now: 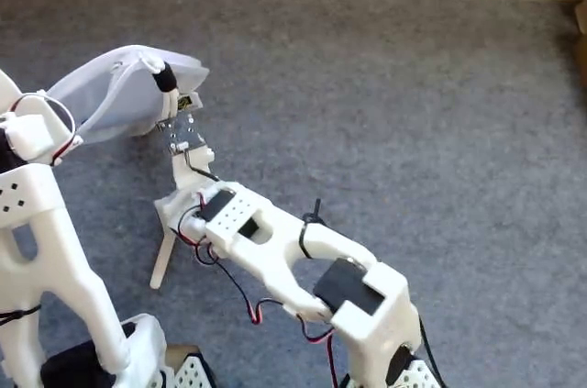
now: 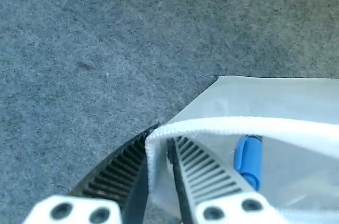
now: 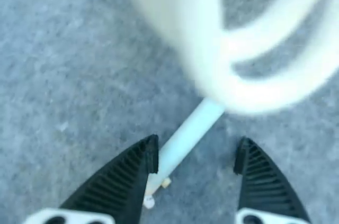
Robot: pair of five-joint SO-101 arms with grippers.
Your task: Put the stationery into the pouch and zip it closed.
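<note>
**A:** Since the left gripper (image 2: 163, 140) is clamped on the pouch (image 2: 275, 102) at its zip edge, how will it handle?

**B:** Soft, light and floppy, I'd judge, so hold the stiffer zip band. A blue pen (image 2: 248, 158) lies inside, just past the jaws.

**A:** And the right gripper (image 3: 198, 147)?

**B:** Jaws apart, a white stick (image 3: 183, 142) beside one jaw, the arm bent and aimed down at the carpet (image 3: 63, 75).

Translucent white pouch (image 2: 275, 102) (mouth open), blue pen (image 2: 248, 158) inside
</note>
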